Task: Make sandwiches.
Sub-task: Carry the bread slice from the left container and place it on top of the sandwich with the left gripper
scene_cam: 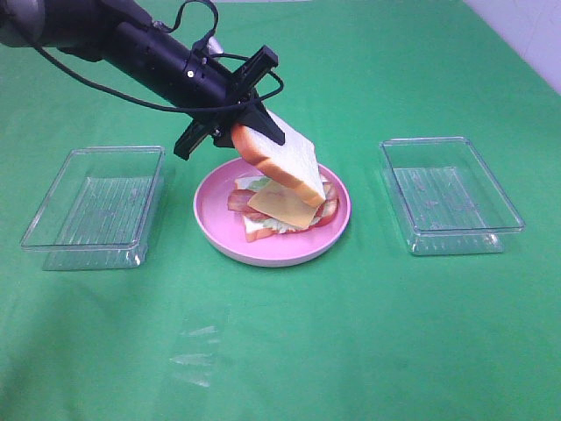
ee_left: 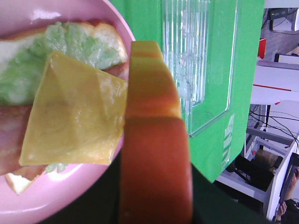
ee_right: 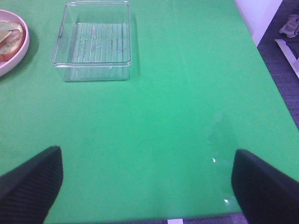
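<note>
My left gripper [scene_cam: 248,132] is shut on a white bread slice [scene_cam: 285,158] with orange-brown crust and holds it tilted just above the pink plate [scene_cam: 215,232]. On the plate lies a stack: bottom bread [scene_cam: 259,230], lettuce [ee_left: 74,42], bacon [scene_cam: 238,202] and a yellow cheese square [scene_cam: 280,206] on top. In the left wrist view the held slice's crust edge [ee_left: 154,140] fills the middle, beside the cheese [ee_left: 74,112]. My right gripper [ee_right: 145,156] is open and empty over bare green cloth, out of the high view.
An empty clear tray [scene_cam: 96,206] stands left of the plate and another [scene_cam: 447,193] to its right, the latter also in the right wrist view as the tray [ee_right: 93,39]. Green cloth covers the table; its edge runs on the right.
</note>
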